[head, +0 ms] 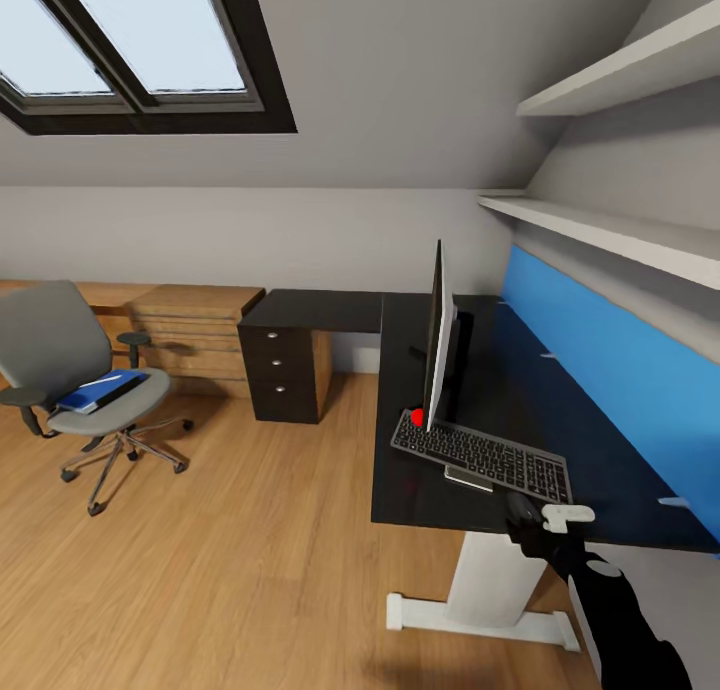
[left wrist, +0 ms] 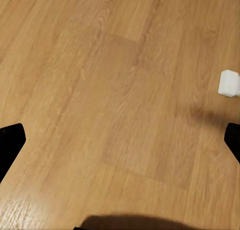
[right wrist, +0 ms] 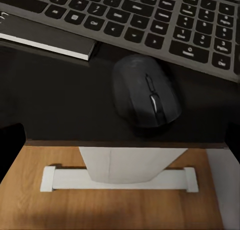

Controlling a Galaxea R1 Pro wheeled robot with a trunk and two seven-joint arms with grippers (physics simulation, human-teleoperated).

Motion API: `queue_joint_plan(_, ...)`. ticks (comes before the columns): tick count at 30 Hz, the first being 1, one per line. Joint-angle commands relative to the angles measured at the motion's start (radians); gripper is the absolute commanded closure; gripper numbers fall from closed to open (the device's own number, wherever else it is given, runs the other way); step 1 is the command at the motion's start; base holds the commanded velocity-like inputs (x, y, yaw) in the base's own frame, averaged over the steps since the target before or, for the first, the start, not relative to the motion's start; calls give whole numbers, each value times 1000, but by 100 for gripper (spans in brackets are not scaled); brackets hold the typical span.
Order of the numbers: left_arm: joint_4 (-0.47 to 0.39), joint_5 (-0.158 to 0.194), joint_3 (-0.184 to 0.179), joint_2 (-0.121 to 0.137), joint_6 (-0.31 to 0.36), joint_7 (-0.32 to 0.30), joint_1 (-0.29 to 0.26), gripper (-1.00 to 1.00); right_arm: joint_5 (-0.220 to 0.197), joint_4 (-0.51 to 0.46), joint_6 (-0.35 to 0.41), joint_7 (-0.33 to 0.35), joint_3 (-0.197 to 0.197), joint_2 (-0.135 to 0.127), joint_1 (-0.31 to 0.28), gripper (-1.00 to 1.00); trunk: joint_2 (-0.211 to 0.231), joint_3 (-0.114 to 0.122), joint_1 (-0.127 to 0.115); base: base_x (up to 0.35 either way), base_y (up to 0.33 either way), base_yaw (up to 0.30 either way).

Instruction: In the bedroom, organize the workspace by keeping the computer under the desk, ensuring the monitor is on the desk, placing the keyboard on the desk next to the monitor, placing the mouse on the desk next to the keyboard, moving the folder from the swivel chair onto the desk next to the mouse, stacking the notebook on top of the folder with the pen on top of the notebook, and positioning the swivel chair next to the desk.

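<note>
Mouse (right wrist: 145,96) parked on desk (head: 610,490) right by keyboard (head: 482,454), so my right gripper (right wrist: 120,140) hangs above, fingers apart, empty. Left gripper (left wrist: 120,145) spread too, idling over floor (left wrist: 100,90).

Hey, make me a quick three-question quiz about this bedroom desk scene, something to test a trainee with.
1. True or false: the blue folder already lies on the desk.
2. Which thing sits on the desk just beside the keyboard's near edge? A) the mouse B) a cup C) a lamp
3. Fill in: the thin white pen rests on the ______.

Key:
1. False: it lies on the seat of the swivel chair, off across the floor from the desk.
2. A
3. folder
</note>
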Motion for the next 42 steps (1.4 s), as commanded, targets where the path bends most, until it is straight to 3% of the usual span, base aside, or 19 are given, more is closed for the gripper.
queue_joint_plan(1, 0, 6, -8, 0, -4, 7, -1, -100, 11, -1, 1, 9, -3, 1, -1, -100, -1, -1, 0, 11, -2, 0)
queue_joint_plan(5, 0, 6, -8, 0, -4, 7, -1, -100, 10, 3, -10, 8, -3, 0, 0, -100, -1, -1, 0, 144, -1, 0)
queue_joint_plan(24, 0, 6, -8, 0, -4, 7, -1, -100, 9, 31, -15, 11, -76, -1, -1, -100, -1, -1, 0, 45, 0, 0)
queue_joint_plan(42, 0, 8, -8, 0, -4, 7, -1, -100, 10, 48, -33, 11, -79, 1, -1, -100, -1, -1, 0, 37, 0, 0)
